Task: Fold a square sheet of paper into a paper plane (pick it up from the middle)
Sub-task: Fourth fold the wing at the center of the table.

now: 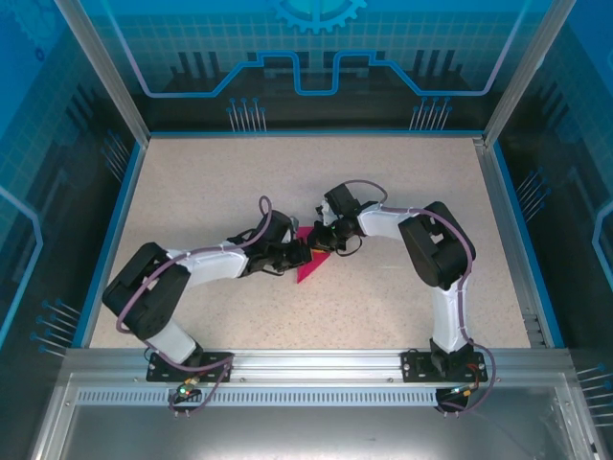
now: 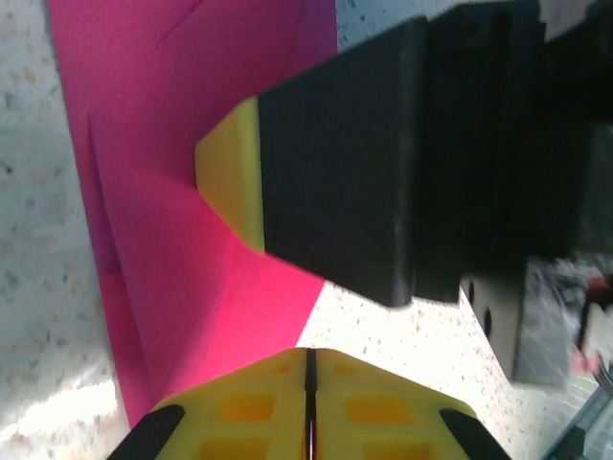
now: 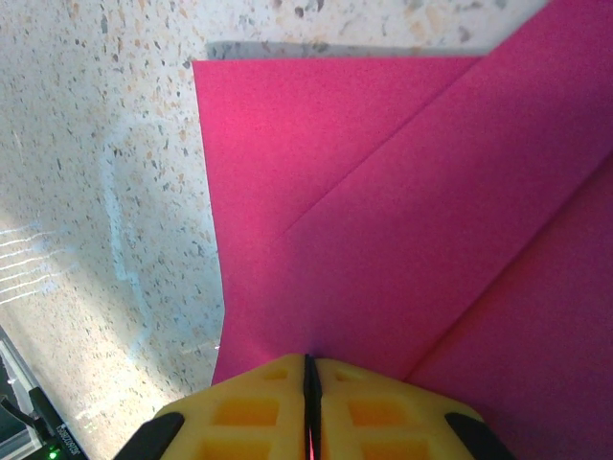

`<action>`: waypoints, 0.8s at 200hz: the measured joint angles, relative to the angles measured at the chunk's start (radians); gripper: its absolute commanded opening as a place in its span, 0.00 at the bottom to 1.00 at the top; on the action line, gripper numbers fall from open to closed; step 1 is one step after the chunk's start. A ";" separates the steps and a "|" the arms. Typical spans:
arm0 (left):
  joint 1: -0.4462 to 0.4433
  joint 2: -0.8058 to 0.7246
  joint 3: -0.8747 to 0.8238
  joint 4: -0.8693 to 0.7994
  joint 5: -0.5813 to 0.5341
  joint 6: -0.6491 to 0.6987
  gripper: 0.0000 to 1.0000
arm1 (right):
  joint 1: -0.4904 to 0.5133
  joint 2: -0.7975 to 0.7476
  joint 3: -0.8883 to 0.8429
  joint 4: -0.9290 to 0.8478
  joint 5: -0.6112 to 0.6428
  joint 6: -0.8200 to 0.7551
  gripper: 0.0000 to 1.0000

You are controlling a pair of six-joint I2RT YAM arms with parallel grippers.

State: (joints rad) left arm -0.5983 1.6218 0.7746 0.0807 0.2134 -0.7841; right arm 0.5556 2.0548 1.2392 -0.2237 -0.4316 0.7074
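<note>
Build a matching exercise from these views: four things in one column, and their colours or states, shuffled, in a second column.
Column one:
1. square sheet of paper
2. table
3. table's edge strip
4. left gripper

Column two:
a. blue
b. yellow tips, shut
c. magenta-pink, partly folded
d. speckled beige

Pairs: 1-c; 2-d; 3-a; 4-b
</note>
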 measured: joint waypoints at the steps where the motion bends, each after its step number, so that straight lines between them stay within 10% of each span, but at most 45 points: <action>1: 0.000 0.002 0.000 0.000 0.000 0.000 0.10 | 0.000 0.000 0.000 0.000 0.000 0.000 0.10; 160: 0.015 0.116 -0.047 0.136 0.009 -0.006 0.06 | -0.006 0.005 -0.001 0.005 -0.019 0.000 0.09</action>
State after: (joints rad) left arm -0.5831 1.7382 0.7273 0.2169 0.2226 -0.7906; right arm 0.5491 2.0594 1.2385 -0.2192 -0.4503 0.7074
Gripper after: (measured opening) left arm 0.071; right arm 0.096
